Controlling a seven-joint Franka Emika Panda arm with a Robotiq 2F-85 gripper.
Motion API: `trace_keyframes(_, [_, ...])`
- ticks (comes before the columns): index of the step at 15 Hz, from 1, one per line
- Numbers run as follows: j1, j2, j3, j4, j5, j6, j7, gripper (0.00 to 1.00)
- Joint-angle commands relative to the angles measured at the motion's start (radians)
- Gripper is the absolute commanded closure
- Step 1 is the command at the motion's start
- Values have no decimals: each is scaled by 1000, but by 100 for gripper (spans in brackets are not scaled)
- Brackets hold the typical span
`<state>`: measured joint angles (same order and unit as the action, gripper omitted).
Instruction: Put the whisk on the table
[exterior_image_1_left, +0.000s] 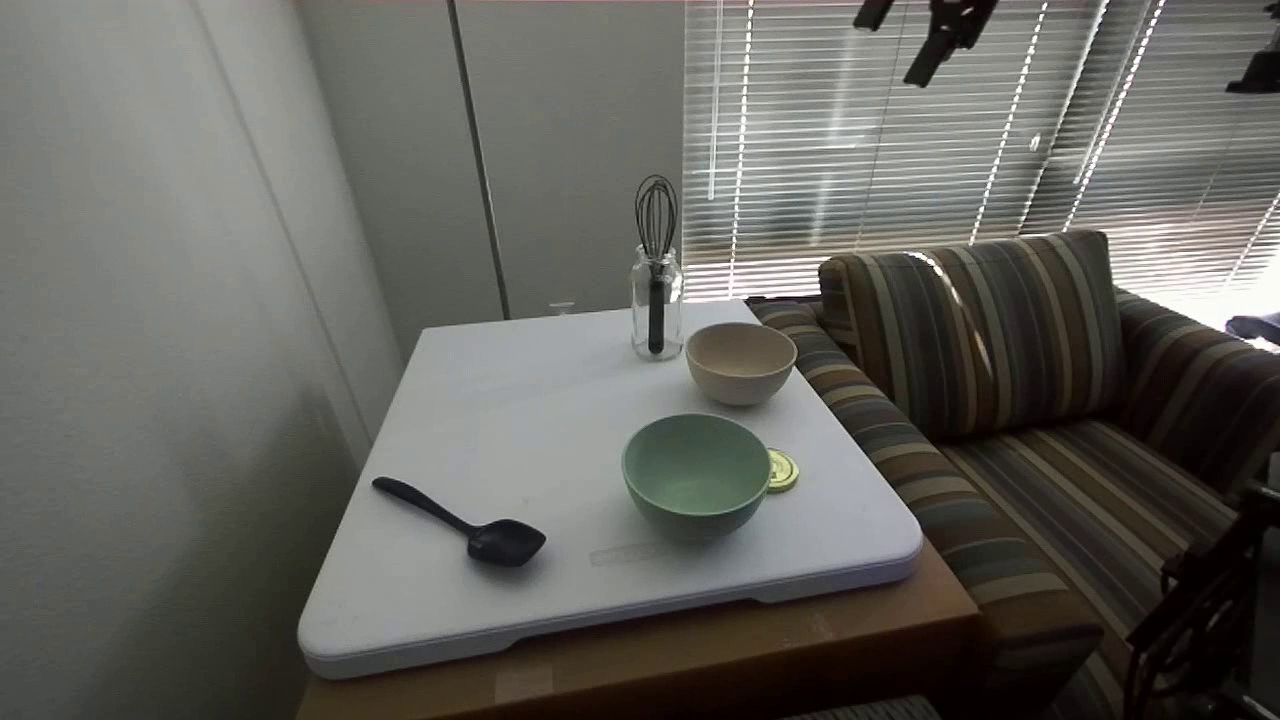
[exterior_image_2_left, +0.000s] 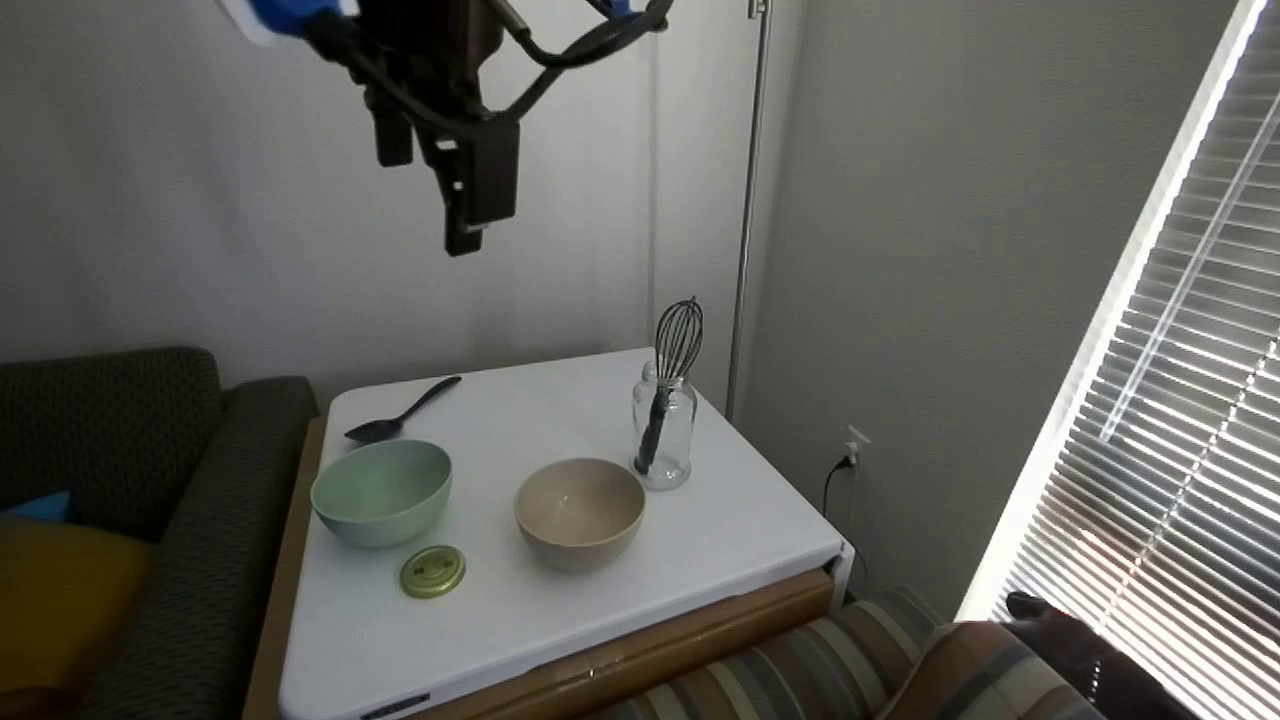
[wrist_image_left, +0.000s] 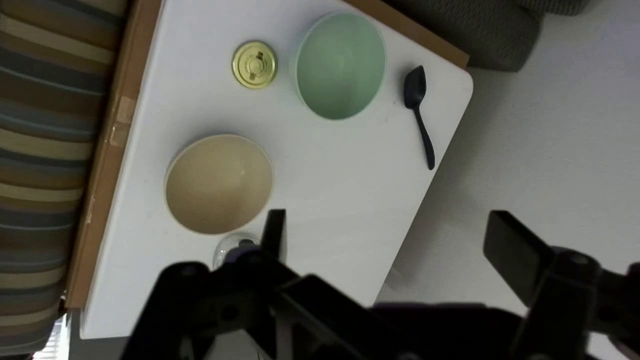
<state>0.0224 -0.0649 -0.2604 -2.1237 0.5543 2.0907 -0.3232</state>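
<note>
In an exterior view the whisk (exterior_image_1_left: 656, 240) leans head-up in the jar (exterior_image_1_left: 673, 308) — nothing seems done; lifting it out and laying it on the table (exterior_image_1_left: 500, 410) remain. In an exterior view the gripper (exterior_image_2_left: 428, 201) hangs higher, well apart. Wrist view: jaws spread wide, holding nothing — the jar shows outside the gap, beside 1 finger (wrist_image_left: 274, 231), the whisk mostly hidden.

A striped armchair (exterior_image_1_left: 1065, 480), dark upholstered seat (exterior_image_2_left: 215, 510), yellow cushion (exterior_image_2_left: 70, 615) and window blinds (exterior_image_1_left: 850, 160) show a homelike sitting area
</note>
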Motion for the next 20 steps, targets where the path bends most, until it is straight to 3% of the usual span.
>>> trace_keyframes(1, [-41, 197, 69, 204, 71, 27, -24, 0])
trace_keyframes(5, [-79, 378, 136, 415, 72, 107, 23, 0])
trace_keyframes(11, [-116, 606, 197, 677, -95, 284, 109, 0])
trace_keyframes(13, [-148, 690, 220, 770, -111, 288, 152, 0])
trace_keyframes(15, [-190, 757, 253, 860, -79, 219, 220, 0])
trace_keyframes(16, [-168, 673, 253, 740, -120, 278, 190, 0])
trace_keyframes(20, [-200, 747, 271, 826, -116, 260, 224, 0])
